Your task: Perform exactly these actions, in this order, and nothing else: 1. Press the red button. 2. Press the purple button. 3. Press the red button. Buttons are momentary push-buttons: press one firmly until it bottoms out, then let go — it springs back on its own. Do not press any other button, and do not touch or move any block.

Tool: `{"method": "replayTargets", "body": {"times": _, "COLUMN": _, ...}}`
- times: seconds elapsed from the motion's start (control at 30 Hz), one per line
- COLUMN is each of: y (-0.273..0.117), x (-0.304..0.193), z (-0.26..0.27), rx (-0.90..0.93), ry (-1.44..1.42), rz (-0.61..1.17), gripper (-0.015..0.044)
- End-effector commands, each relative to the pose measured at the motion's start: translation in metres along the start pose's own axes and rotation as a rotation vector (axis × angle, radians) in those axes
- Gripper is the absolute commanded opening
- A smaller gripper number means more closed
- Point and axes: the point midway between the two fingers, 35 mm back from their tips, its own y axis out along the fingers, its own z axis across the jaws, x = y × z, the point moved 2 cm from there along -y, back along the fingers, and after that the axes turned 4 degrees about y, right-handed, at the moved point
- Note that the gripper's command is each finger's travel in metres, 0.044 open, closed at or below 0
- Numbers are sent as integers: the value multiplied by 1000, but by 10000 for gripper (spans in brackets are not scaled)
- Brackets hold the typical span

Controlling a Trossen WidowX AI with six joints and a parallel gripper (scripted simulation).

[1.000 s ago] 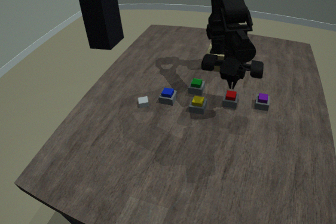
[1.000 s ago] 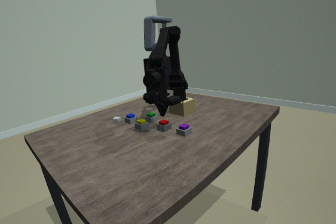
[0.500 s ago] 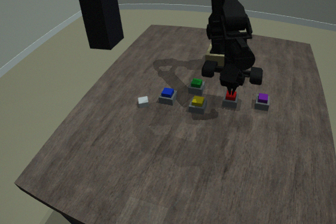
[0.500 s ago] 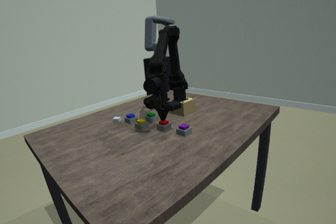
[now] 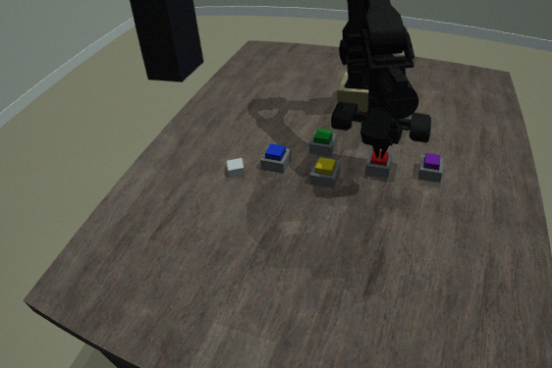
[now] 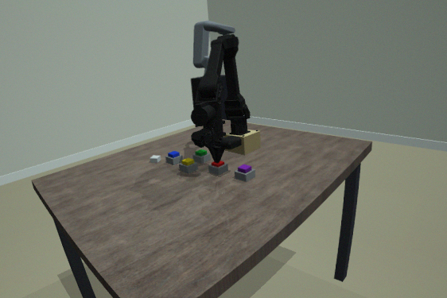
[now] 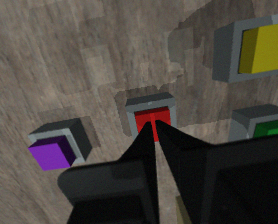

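The red button [image 5: 377,161] [image 6: 218,164] [image 7: 161,116] sits in its grey housing, and its cap looks lower in the housing than the other caps. My gripper [image 5: 380,156] [image 6: 217,161] [image 7: 153,125] is shut and empty, pointing down, with its fingertips at the top of the red cap; they appear to touch it and hide part of it. The purple button [image 5: 432,161] [image 6: 244,168] [image 7: 51,153] stands beside it, to the right in the top view and to the left in the wrist view, with its cap raised and nothing on it.
The yellow button [image 5: 325,166] [image 6: 188,162] [image 7: 260,49] and green button [image 5: 323,136] [image 6: 200,152] [image 7: 267,129] stand near the red one. The blue button [image 5: 275,152] [image 6: 173,154] and a white block [image 5: 235,166] [image 6: 155,158] lie farther off. The arm's beige base [image 5: 353,99] [image 6: 252,142] is behind.
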Motion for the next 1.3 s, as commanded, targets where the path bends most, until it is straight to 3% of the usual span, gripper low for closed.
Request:
{"method": "replayTargets", "body": {"times": 0.0, "y": 2, "x": -3, "z": -1, "rx": -1, "ry": -4, "rz": 11, "gripper": 20}}
{"method": "replayTargets", "body": {"times": 0.47, "y": 2, "x": -3, "z": -1, "rx": -1, "ry": -4, "rz": 11, "gripper": 20}}
{"method": "replayTargets", "body": {"times": 0.6, "y": -28, "x": -2, "z": 0, "rx": -1, "ry": -3, "rz": 10, "gripper": 20}}
{"method": "replayTargets", "body": {"times": 0.73, "y": -33, "x": -2, "z": 0, "rx": -1, "ry": -4, "rz": 11, "gripper": 20}}
{"method": "replayTargets", "body": {"times": 0.9, "y": -90, "x": -1, "z": 0, "rx": 0, "ry": -4, "rz": 11, "gripper": 20}}
{"method": "replayTargets", "body": {"times": 1.03, "y": -92, "x": -1, "z": 2, "rx": 0, "ry": -4, "rz": 11, "gripper": 20}}
{"method": "replayTargets", "body": {"times": 1.27, "y": -94, "x": -14, "z": 90, "rx": 9, "ry": -5, "rz": 12, "gripper": 20}}
